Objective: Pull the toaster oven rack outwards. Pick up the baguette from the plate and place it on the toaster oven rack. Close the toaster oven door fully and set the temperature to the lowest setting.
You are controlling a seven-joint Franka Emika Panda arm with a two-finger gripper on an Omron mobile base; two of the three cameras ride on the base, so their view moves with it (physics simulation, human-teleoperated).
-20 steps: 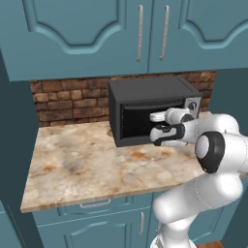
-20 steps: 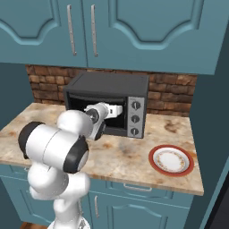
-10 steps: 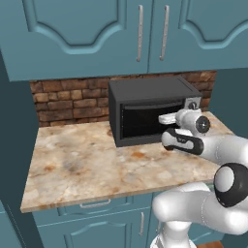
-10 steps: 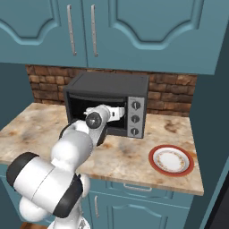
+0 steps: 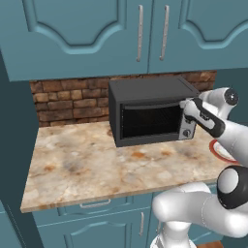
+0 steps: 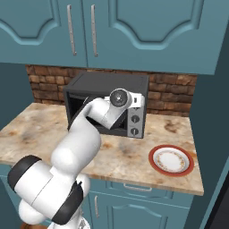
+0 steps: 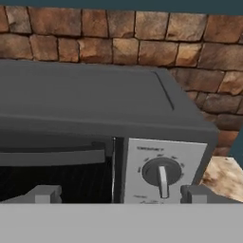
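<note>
A: Status?
B: My gripper (image 7: 118, 194) has moved up from the toaster oven door (image 5: 151, 121) to the top knob (image 7: 162, 173), fingers spread wide, empty. Toaster oven (image 6: 107, 105) shut, plate (image 6: 171, 160) bare.
A: So temperature next.
B: Looks so.

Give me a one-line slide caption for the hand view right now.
Open jaws face the toaster oven front, its top knob on the silver control panel right of centre, door shut, brick wall behind.
</note>
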